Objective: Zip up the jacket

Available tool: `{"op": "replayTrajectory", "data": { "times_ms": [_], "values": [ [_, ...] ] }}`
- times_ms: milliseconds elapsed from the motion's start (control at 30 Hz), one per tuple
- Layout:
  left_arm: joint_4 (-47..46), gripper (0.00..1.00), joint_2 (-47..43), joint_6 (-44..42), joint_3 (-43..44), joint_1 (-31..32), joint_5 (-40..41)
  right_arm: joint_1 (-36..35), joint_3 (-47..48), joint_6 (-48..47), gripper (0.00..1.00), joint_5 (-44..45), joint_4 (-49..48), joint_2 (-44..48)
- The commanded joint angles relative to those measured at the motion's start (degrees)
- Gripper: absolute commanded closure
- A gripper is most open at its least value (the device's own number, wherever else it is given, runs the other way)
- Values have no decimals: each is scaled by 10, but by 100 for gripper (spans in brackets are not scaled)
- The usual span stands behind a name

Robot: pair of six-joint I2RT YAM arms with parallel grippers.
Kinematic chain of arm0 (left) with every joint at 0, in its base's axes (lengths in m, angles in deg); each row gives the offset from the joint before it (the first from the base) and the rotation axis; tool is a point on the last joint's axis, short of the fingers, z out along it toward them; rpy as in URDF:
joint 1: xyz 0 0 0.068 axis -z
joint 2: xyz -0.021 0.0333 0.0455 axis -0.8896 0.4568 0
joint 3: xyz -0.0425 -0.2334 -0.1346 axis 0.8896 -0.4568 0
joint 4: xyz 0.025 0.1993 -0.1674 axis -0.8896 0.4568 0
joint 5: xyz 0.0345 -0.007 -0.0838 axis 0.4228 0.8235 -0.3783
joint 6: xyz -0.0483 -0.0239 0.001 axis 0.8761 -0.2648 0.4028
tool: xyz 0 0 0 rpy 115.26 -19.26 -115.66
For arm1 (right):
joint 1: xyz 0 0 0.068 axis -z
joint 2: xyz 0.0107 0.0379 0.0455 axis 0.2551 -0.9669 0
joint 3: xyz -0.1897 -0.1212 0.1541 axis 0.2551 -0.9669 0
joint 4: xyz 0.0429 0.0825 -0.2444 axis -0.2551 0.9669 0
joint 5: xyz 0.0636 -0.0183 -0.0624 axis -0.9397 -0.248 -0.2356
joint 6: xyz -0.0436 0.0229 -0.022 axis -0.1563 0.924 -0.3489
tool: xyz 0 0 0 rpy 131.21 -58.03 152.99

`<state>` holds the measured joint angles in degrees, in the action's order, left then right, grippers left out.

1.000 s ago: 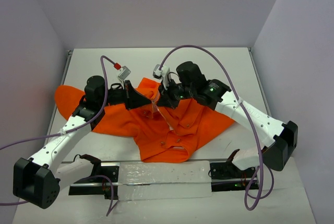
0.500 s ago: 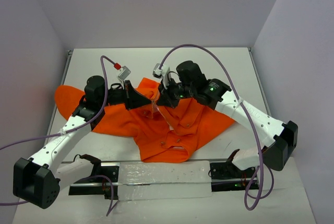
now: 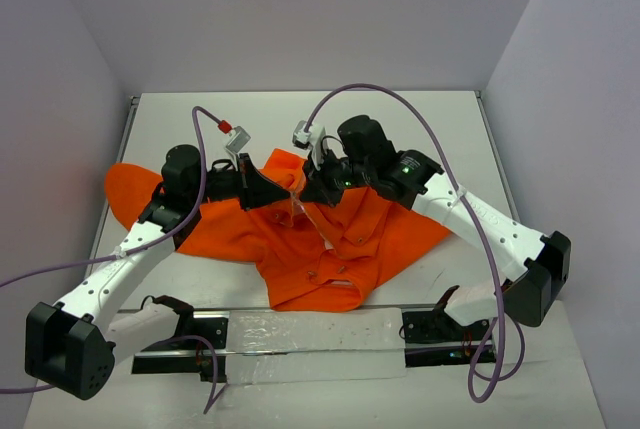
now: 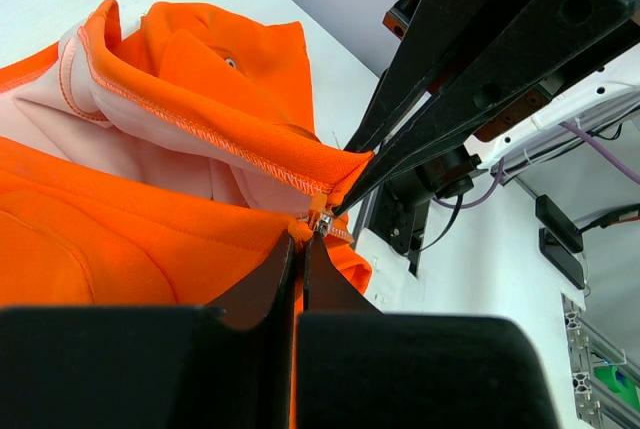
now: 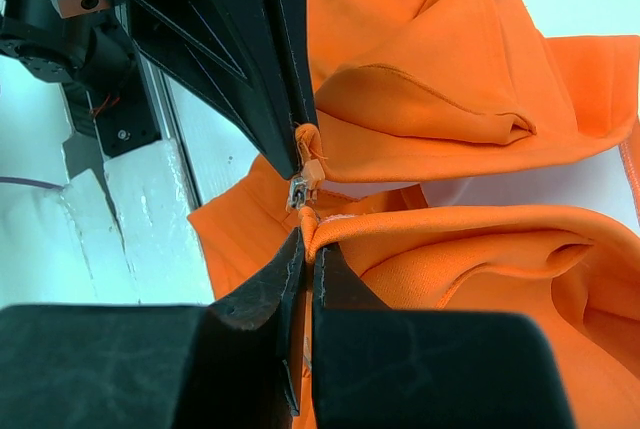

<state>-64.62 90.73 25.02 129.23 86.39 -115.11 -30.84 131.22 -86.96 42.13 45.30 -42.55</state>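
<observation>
The jacket lies spread on the table between the two arms, its collar end lifted well off the surface where both grippers meet. The left gripper is closed to a thin slit, nipping the orange fabric edge just beside the small metal zipper slider. The right gripper faces it tip to tip, its jaws likewise pressed together on a fold of orange cloth on the other side of the slider.
</observation>
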Motion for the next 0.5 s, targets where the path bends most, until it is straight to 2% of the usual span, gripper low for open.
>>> {"op": "replayTrajectory", "data": {
  "times_ms": [0, 467],
  "values": [
    [-30, 100, -2, 8, 19, 4, -29, -7, 40, 1, 100, -13, -33, 1],
    [-26, 100, -3, 5, 18, 4, -32, -6, 47, 4, 100, -6, -37, 4]
  ]
}}
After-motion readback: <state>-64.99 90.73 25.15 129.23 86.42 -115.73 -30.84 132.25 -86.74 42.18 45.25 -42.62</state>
